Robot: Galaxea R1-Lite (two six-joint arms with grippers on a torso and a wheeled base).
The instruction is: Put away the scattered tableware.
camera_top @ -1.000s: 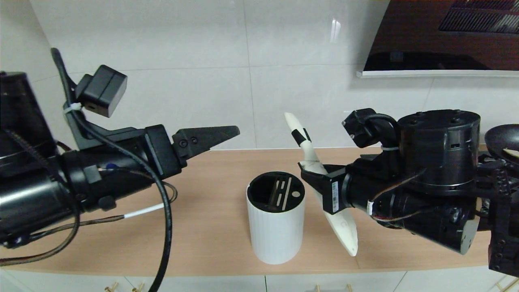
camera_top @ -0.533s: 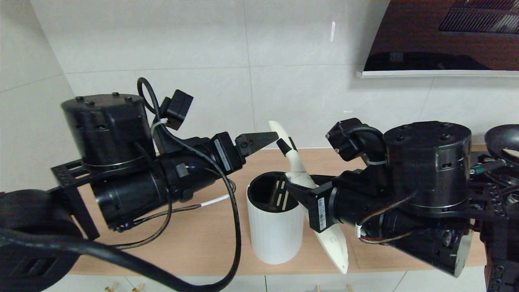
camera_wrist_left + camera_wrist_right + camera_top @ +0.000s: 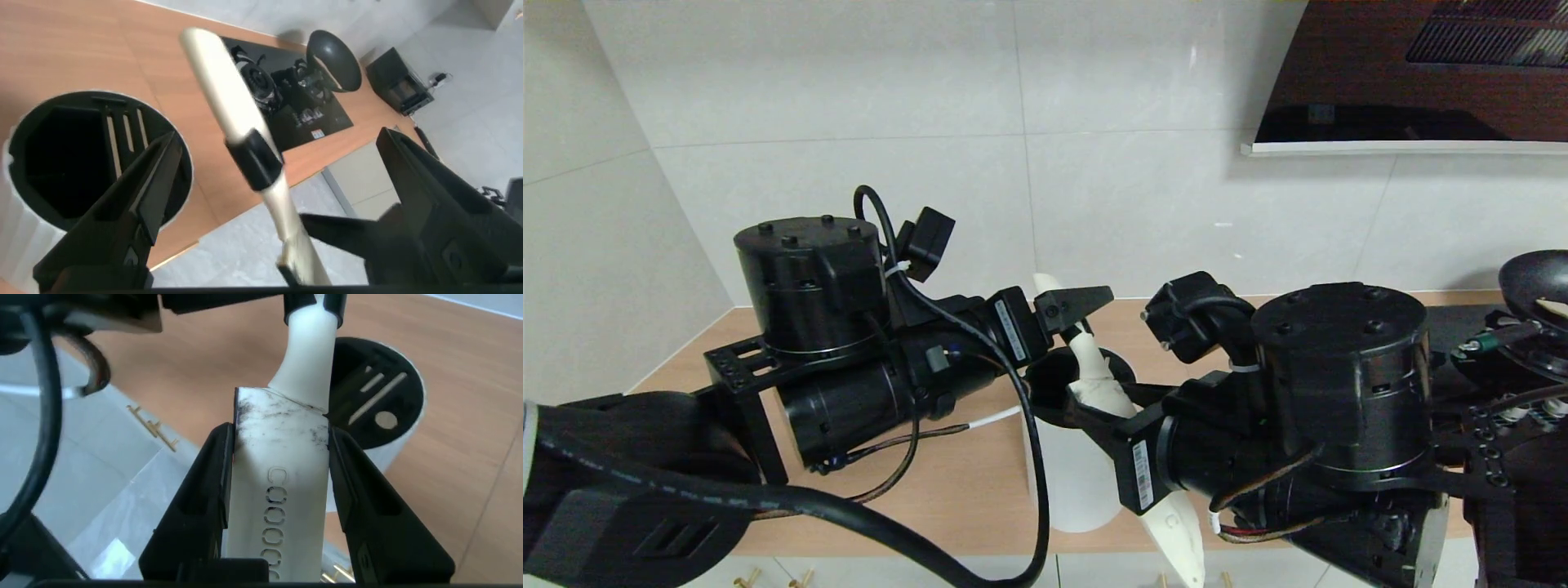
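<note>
- The right gripper [image 3: 1115,408] has carried the white utensil [image 3: 1094,367] from the right of the holder [image 3: 1066,482] towards the centre of the head view, so its shaft now crosses in front of the holder's dark mouth
- The left arm has swung in from the left edge of the head view, and the left gripper [image 3: 1078,304] now sits at the utensil's upper, narrow end, just above the holder
- In the right wrist view the right gripper [image 3: 282,437] is clenched on the utensil [image 3: 278,490] at its broad flat part, with the holder [image 3: 409,384] beyond it at the upper right
- In the left wrist view the left gripper [image 3: 278,147] is spread wide, one finger on each side of the utensil [image 3: 221,73] near its black band and clear of it, with the holder [image 3: 98,100] at the lower left
- The utensil is tilted and held in the air, not yet inside the holder; this looks like a handover or re-grip at the handle before it goes in
- In the head view the holder is mostly hidden behind both arms, leaving only part of its rim and white wall
- The utensil's lower tip is cut off by the bottom edge of the head view
- The counter [image 3: 947,490] at the lower right is covered by the right arm, so what lies there cannot be told
- Which slot of the holder the utensil lines up with is hard to make out
</note>
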